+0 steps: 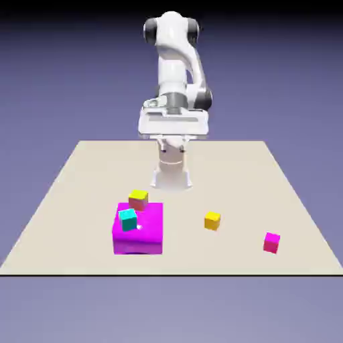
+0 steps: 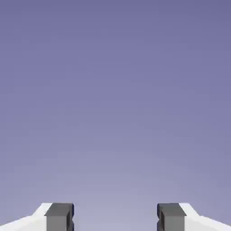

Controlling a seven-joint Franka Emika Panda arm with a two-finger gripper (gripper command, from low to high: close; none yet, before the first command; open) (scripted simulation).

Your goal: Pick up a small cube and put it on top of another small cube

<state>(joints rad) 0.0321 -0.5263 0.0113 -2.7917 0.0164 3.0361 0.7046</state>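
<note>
Five blocks sit on the beige table (image 1: 80, 174) as I watch from afar; the small magenta-pink cube (image 1: 271, 242) rests near the front, toward the exterior view's right; one yellow cube (image 1: 212, 220) lies left of it, well apart; another yellow cube (image 1: 138, 197) touches the far edge of the large magenta block (image 1: 144, 234), which carries a teal cube (image 1: 127, 218); my gripper (image 2: 115, 219), raised at the far side, stands spread with nothing between its grey fingertips (image 2: 59, 216).
</note>
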